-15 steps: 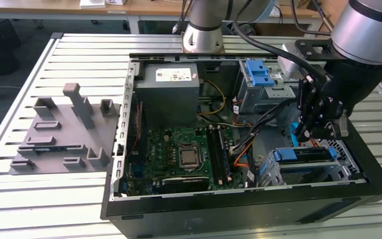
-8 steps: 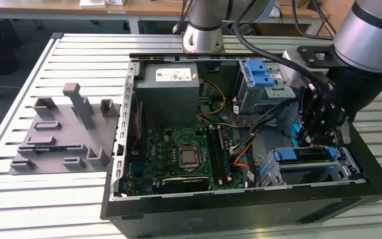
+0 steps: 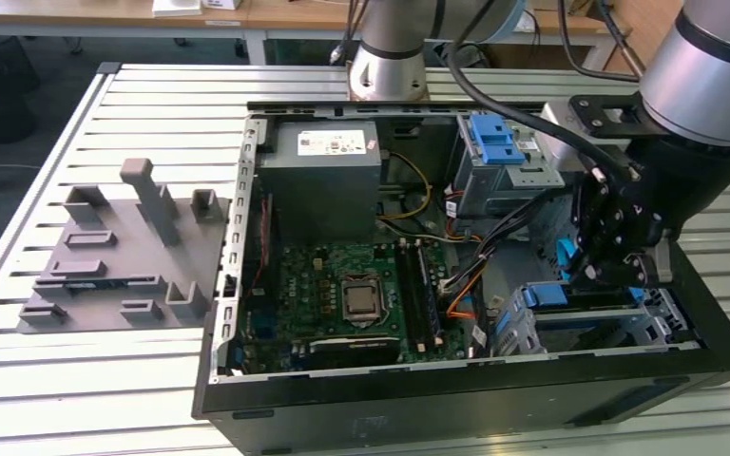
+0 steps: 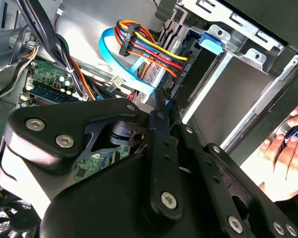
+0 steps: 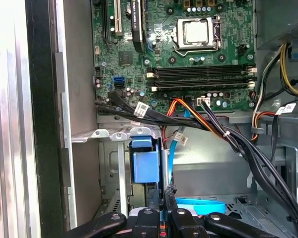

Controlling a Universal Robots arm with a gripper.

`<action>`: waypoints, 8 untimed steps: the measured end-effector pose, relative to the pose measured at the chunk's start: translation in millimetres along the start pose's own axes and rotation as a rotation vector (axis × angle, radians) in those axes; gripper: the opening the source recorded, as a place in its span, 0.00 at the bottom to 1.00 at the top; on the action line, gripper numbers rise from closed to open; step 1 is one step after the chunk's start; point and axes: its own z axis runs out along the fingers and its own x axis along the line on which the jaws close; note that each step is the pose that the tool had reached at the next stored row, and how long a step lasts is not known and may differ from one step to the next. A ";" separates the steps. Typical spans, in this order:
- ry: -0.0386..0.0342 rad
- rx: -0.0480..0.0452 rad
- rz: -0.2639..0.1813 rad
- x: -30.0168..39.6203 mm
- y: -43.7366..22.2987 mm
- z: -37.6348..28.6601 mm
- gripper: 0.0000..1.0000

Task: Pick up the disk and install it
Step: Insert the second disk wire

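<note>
Two thin black fingers (image 4: 158, 124) of the black linkage gripper (image 5: 165, 196) are nearly closed, most likely with something thin between them. Just beyond the fingertips sits the disk (image 5: 141, 163), a flat drive in a blue plastic carrier, slotted into the silver metal drive cage (image 3: 669, 328) at the corner of the open black computer case (image 3: 467, 408). Near the tips to one side, a light-blue flat data cable (image 4: 120, 62) and a bundle of red, yellow and black power wires (image 4: 154, 52) run to the drive's end. Farther past the jaws lies the green motherboard (image 5: 154, 44) with its square silver processor socket (image 5: 197, 32). Well apart, outside the case wall, a person's hand (image 4: 283, 153) rests on the grey slatted metal table (image 3: 111, 380).
</note>
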 end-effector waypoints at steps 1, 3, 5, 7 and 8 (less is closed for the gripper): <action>-0.0002 0.0000 -0.002 0.0 0.0 0.3 0.16; -0.0002 0.0001 -0.005 0.1 -0.1 0.5 0.16; -0.0005 0.0002 -0.006 0.2 -0.8 0.9 0.16; -0.0003 0.0002 -0.006 0.5 -1.8 1.0 0.16; -0.0003 0.0002 -0.006 0.5 -2.3 1.0 0.16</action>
